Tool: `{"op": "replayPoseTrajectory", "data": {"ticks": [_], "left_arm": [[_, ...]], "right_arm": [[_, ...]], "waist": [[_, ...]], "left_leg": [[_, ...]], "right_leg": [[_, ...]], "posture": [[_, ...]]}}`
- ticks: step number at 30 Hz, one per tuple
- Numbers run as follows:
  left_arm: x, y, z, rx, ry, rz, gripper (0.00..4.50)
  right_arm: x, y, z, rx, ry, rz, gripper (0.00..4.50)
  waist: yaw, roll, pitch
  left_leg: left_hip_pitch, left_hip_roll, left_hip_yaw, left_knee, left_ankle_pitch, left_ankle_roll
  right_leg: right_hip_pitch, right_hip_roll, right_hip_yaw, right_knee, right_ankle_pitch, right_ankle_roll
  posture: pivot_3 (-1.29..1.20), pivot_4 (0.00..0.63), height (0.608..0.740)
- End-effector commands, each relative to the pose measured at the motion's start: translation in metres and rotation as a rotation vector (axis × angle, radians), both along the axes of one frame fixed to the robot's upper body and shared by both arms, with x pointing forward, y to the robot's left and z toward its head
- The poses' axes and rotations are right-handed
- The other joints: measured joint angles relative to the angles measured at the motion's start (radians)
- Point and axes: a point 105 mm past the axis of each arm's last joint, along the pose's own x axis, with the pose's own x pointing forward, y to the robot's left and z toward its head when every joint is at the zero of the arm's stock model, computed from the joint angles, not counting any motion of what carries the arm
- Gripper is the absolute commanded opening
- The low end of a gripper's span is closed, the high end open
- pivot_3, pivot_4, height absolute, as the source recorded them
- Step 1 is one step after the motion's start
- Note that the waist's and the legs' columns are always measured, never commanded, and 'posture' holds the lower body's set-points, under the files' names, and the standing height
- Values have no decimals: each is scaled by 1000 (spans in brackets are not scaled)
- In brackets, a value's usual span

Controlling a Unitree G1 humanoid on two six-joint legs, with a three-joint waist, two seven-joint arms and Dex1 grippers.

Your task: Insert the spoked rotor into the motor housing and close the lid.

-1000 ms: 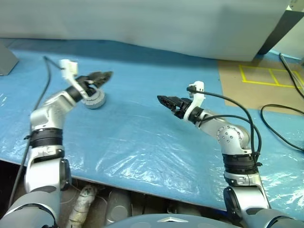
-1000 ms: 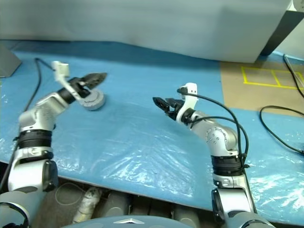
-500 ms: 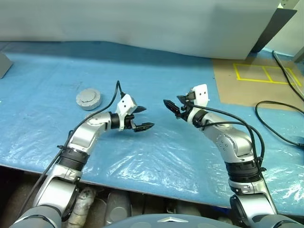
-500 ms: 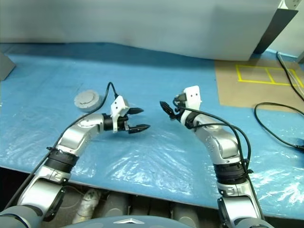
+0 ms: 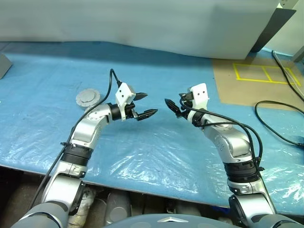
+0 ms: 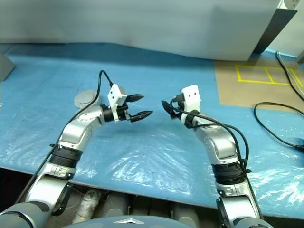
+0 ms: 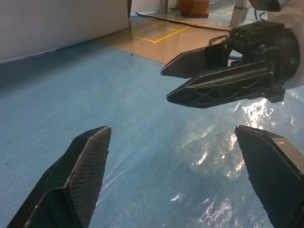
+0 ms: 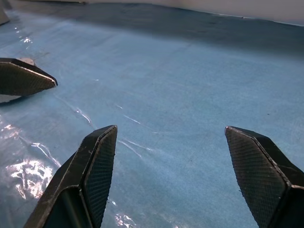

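While both arms hang level over the blue plastic-covered table [image 5: 156,156], their tips face each other near the middle of the head views, close but apart. At about nine o'clock from the centre, the left gripper [image 5: 146,104] has its two black fingers spread wide with nothing between them; one fingertip sits above the other in the head view, and the wrist view shows only bare blue sheet in the gap. Opposite it, at about three o'clock, the right gripper [image 5: 173,105] points back toward the left one, its fingers likewise parted and empty, with bare sheet between them in its own wrist view. Out at roughly ten o'clock, well apart from both grippers and partly behind the left arm's black cable [image 5: 105,90], lies a round grey disc [image 5: 87,97] flat on the sheet, smooth pale face up; this looks like the lid, and whether the housing sits under it cannot be told. Along twelve o'clock runs a pale wall panel [image 5: 142,23]. Toward two o'clock, a brown part of the table top carries yellow tape lines [image 5: 259,73], and loose black cables [image 5: 280,109] curl at three o'clock.
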Motion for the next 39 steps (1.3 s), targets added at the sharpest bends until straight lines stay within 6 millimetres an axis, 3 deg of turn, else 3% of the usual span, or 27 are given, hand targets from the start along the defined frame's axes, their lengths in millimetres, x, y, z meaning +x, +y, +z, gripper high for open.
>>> {"op": "replayPoseTrajectory", "data": {"ticks": [1,24,33,39], "left_arm": [[-1,1,13,-47,-15,-11,4403],[8,10,11,-13,-28,33,4403],[15,9,17,-48,-39,75,4403],[20,21,25,-81,-64,132,4403]], "right_arm": [[-1,4,11,-3,-60,5,3822],[8,5,9,-31,-71,-18,3822],[13,3,11,-25,-92,-48,3822],[13,-4,11,-76,-144,-113,3822]], "waist": [[0,0,0],[0,0,0],[0,0,0],[0,0,0]], "left_leg": [[0,0,0,0,0,0],[0,0,0,0,0,0],[0,0,0,1,0,0],[0,0,0,1,0,0]], "right_leg": [[0,0,0,0,0,0],[0,0,0,0,0,0],[0,0,0,1,0,0],[0,0,0,1,0,0]], "posture": [[0,150,740],[0,150,740],[0,150,740],[0,150,740]]}}
